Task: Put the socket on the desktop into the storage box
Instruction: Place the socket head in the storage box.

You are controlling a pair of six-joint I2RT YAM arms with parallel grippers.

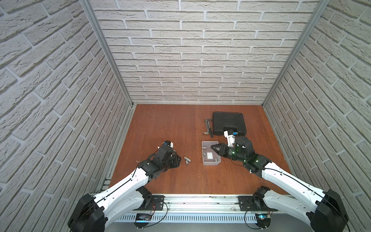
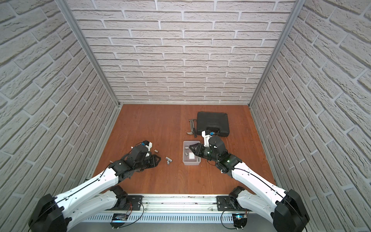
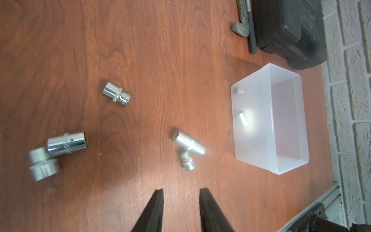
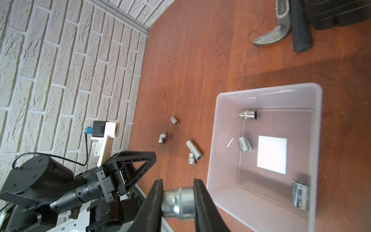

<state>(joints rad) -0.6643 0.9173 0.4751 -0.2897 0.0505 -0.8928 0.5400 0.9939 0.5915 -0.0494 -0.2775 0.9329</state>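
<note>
- The right gripper (image 4: 178,184) was clamped on a steel socket (image 4: 177,202). The socket appeared to be gripped end to end, with its long axis running from one finger to the other.
- The storage box (image 4: 224,160) lay just beside this held socket. In the right wrist view the socket hung over the side wall of the box, more outside than inside.
- In a top view the tip of the gripper appeared above the open box, so I could not tell if the socket was fully over the opening.
- My judgement: the socket should travel a little further toward the white square (image 4: 272,154) on the floor before the fingers release it. Otherwise it may hit the rim and fall out.
- Three sockets (image 4: 244,144) already lay inside the box.
- The left gripper (image 3: 181,189) had its jaws apart, with nothing between them.
- Just ahead of it on the desktop (image 3: 140,50) lay a long socket (image 3: 188,145), and a small socket (image 3: 187,161) touched it. The long one pointed obliquely across the line of the jaws.
- Three more loose sockets lay on the side away from the box.
- The left arm was nearer to all of the loose sockets, and the right arm was nearer to the box.
</note>
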